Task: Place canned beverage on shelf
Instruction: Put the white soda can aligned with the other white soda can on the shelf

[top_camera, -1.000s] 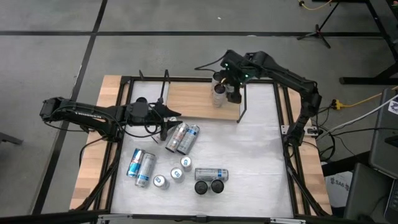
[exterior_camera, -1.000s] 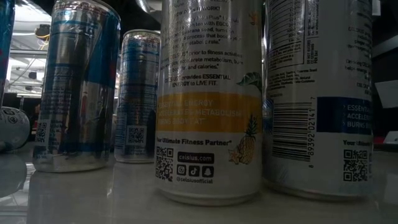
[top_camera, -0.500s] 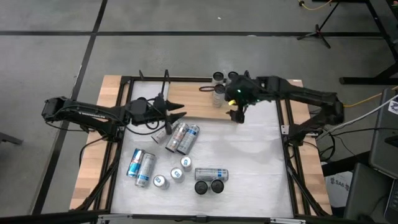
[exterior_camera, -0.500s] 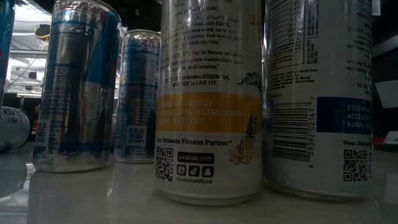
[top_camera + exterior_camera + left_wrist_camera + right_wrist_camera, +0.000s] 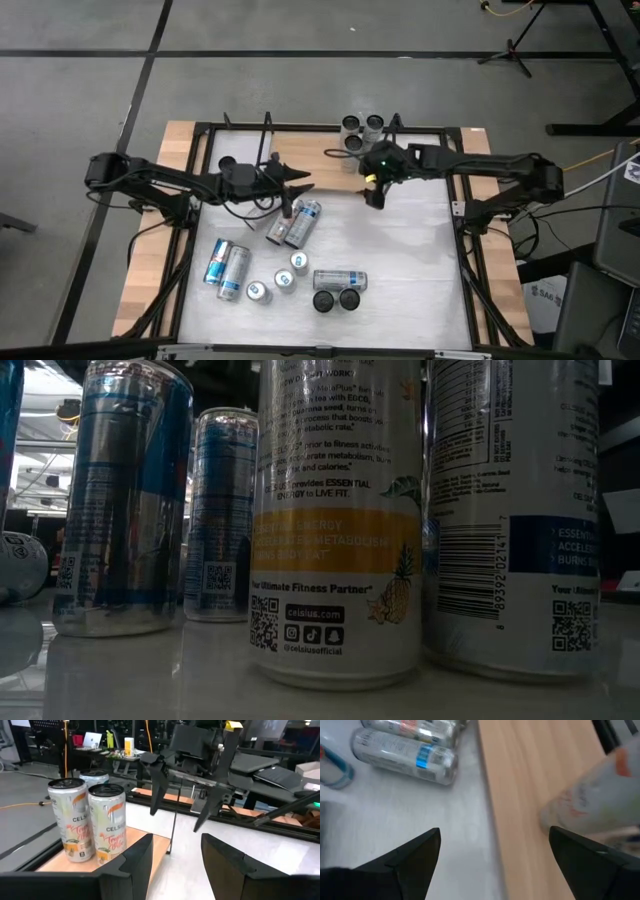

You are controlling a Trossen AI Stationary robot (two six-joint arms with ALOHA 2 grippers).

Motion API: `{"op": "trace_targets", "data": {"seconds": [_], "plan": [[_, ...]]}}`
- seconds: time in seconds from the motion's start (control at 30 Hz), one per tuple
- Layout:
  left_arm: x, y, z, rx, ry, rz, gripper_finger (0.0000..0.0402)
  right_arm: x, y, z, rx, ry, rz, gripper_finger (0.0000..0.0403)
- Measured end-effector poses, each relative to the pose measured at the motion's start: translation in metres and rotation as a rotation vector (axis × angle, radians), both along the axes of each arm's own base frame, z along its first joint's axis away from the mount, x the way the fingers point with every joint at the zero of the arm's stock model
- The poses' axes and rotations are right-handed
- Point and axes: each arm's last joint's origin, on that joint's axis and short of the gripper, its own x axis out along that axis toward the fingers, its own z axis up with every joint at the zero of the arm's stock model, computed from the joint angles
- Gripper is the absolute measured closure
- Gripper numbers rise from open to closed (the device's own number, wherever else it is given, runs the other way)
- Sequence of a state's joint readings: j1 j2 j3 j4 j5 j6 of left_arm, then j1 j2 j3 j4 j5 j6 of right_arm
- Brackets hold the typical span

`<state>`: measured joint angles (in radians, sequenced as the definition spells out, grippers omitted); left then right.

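The shelf (image 5: pixel 310 160), a light wooden board in a black rod frame, stands at the table's far middle. Several upright white cans (image 5: pixel 354 132) stand on its right end; they also show in the left wrist view (image 5: pixel 92 820). My right gripper (image 5: pixel 372 192) is open and empty, just in front of the shelf's right end, over the board's edge (image 5: pixel 535 795). My left gripper (image 5: pixel 300 180) is open and empty at the shelf's near edge, its fingers pointing toward the table's right. It faces my right gripper (image 5: pixel 180 802).
Three silver cans (image 5: pixel 295 222) lie just in front of the shelf. Farther forward there are two blue lying cans (image 5: pixel 228 265), three upright cans (image 5: pixel 283 280), one lying can (image 5: pixel 340 279) and two dark-topped cans (image 5: pixel 335 299). The low view is filled by cans (image 5: pixel 335 520).
My right gripper has drawn away from the cans on the shelf toward the table's near edge and come lower; the cans stay upright on the board. My left gripper has gone toward the table's right along the shelf's near edge.
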<state>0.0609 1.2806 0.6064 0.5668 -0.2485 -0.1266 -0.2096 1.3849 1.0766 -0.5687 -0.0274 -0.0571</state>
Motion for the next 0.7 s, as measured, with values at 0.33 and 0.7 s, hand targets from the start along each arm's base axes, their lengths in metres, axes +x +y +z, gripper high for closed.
{"op": "trace_targets", "data": {"seconds": [0.33, 0.7], "plan": [[0.001, 0.000, -0.001, -0.002, -0.001, -0.006, 0.0241, 0.003, -0.004, -0.021, -0.087, -0.090, -0.024, 0.0040], [0.001, 0.000, -0.001, -0.003, 0.001, -0.007, 0.0241, -0.001, -0.030, -0.024, -0.060, -0.095, -0.084, 0.0040]]}}
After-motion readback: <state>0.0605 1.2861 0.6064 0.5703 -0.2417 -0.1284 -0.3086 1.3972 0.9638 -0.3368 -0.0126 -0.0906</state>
